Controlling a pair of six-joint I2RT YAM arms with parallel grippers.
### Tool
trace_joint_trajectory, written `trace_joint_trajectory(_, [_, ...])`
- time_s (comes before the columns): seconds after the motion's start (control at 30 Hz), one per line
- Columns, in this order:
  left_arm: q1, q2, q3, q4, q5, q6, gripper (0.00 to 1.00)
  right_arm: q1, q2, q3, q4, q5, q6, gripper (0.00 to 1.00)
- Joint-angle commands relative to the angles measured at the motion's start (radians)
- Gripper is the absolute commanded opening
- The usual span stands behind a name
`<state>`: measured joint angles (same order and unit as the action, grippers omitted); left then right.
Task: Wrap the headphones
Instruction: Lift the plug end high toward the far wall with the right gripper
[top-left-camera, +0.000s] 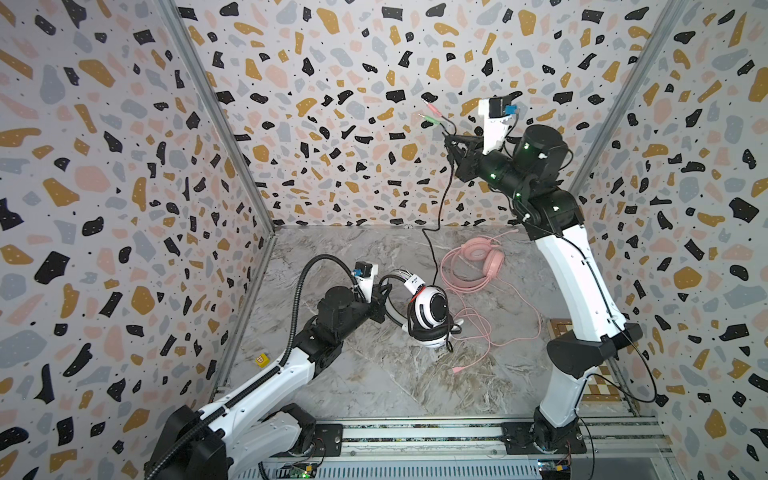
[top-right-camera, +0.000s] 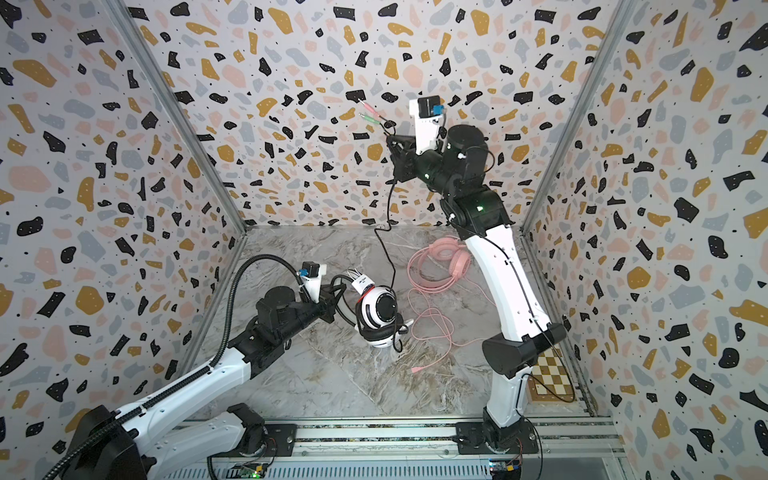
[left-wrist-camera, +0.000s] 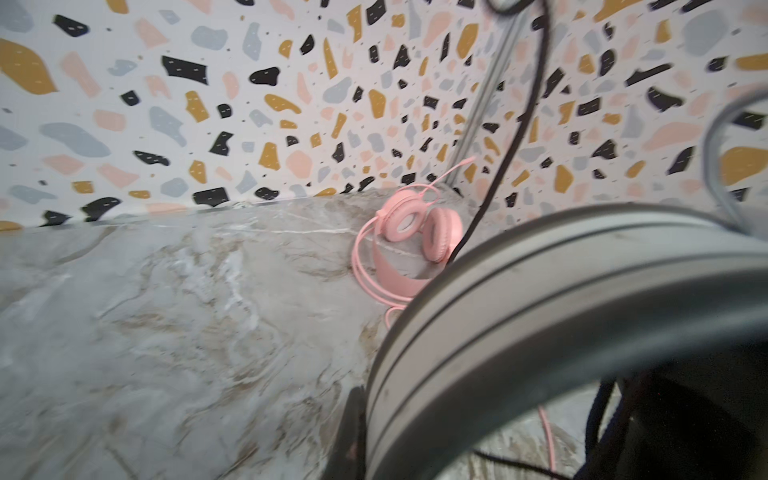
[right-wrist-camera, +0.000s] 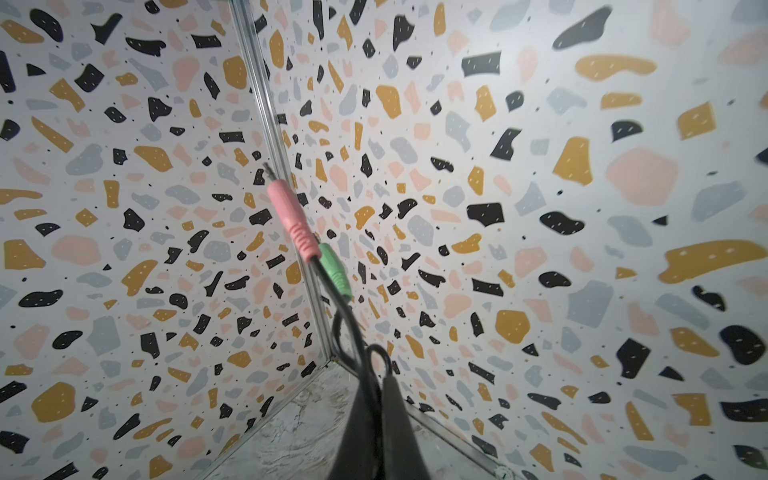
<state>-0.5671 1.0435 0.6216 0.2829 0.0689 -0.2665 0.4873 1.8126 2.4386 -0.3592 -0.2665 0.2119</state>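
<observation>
Left fingers (left-wrist-camera: 352, 432) clamp the white headset (top-left-camera: 430, 316) by its band (left-wrist-camera: 540, 299) mid-worktop (top-left-camera: 374, 382). Right fingers (right-wrist-camera: 399, 424) pinch its black cable (right-wrist-camera: 341, 309) below the plugs (right-wrist-camera: 291, 216), raised high. Wind with light tension, clear of the pink headset (top-left-camera: 478, 253).

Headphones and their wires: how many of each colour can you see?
White over-ear headphones with black pads: 1
Pink over-ear headphones: 1
Thin black cable: 1
Long pink cable: 1
Total: 4
</observation>
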Motion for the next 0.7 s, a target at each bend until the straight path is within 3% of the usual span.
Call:
trace_joint_trajectory(0.0, [-0.004,-0.033,0.040,-0.007,-0.219,0.035,0.00,0.000,-0.061,-0.003,0.020,0.074,-0.043,0.00])
trace_joint_trajectory(0.23, [-0.002,-0.085,-0.030,-0.099,-0.546,0.006,0.00,0.005,-0.140,0.008,0.111,0.176,-0.096,0.00])
trace_joint_trajectory(0.37, [0.002,-0.104,-0.053,-0.109,-0.671,-0.018,0.00,0.006,-0.158,0.024,0.149,0.202,-0.115,0.00])
trace_joint_trajectory(0.67, [0.009,0.071,0.012,-0.167,-0.889,-0.007,0.00,0.006,-0.159,0.061,0.330,0.295,-0.211,0.00])
